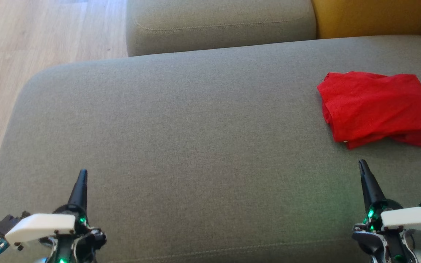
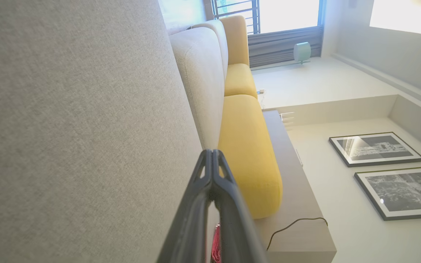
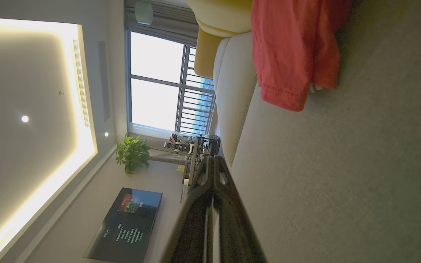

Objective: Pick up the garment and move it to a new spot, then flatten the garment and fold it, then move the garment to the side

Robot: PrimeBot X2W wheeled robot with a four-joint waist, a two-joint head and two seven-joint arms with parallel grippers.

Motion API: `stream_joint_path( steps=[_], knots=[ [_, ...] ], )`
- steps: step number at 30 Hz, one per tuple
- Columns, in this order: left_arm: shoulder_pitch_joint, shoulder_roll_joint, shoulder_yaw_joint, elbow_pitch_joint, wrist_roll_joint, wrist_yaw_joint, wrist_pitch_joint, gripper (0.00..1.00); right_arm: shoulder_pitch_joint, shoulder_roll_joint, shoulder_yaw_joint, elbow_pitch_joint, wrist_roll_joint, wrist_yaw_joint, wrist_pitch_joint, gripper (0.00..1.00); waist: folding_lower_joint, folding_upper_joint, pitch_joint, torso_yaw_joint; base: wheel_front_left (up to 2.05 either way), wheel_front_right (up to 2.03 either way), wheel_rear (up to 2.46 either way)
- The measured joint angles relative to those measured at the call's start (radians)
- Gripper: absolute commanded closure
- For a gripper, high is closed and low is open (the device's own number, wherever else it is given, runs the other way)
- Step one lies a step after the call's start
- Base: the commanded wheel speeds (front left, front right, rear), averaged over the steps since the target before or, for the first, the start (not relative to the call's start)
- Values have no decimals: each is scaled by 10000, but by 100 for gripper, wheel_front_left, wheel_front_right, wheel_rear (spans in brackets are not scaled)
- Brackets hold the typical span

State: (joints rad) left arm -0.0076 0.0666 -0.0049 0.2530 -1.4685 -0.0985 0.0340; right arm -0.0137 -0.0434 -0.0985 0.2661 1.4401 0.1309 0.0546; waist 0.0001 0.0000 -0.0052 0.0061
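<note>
Most cushion spreads left of seemingly folded garment.

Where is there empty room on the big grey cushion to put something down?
The cushion is bare across its left and middle, from the left gripper up to its back edge. The right side is crowded: the folded red garment lies there, just beyond the right gripper.

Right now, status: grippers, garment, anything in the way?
Left gripper: jaws shut, empty. Right gripper: jaws shut, empty. Red garment folded on grey cushion, right end. Nothing between it and right gripper.
</note>
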Motion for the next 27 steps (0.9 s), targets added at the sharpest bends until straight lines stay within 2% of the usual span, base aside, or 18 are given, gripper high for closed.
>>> stream_joint_path(
  steps=[16,27],
  knots=[
    [-388,-12,393,176,-1701,-249,366,100,-389,-4,-178,102,1749,0,349,100,-1,0,85,-61,0,0,0],
    [-437,-25,474,176,-1699,-249,445,100,-389,-2,-207,111,1789,0,351,100,-1,0,85,-61,0,0,0]
  ],
)
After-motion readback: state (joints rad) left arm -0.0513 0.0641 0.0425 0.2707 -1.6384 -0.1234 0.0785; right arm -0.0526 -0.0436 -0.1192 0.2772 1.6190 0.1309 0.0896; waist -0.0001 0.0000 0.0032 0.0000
